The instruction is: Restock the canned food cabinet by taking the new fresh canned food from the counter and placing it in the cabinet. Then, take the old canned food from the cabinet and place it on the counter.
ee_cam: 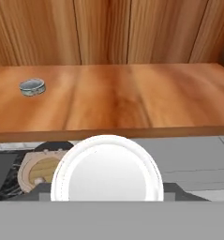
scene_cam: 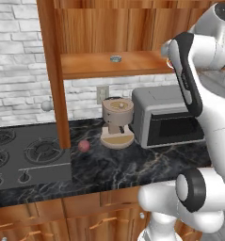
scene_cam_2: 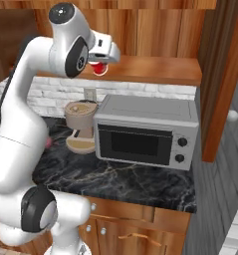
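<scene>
**Red can held at the front edge of the cabinet shelf**

The tool is raised to shelf height at the front of the cabinet and is clenched on the new fresh canned food, a red can with a white rim. In the hand view the can's white round end lies just before the shelf's front edge, over the grey microwave and the tan coffee machine on the worktop below. The old canned food, a low silver-grey tin with a bluish top, rests on the wooden shelf, well apart from the red can; in the hand view it sits at the far left. A dull red ball lies on the black marble worktop between the gas hob and the coffee machine, near the cabinet's side post.
</scene>
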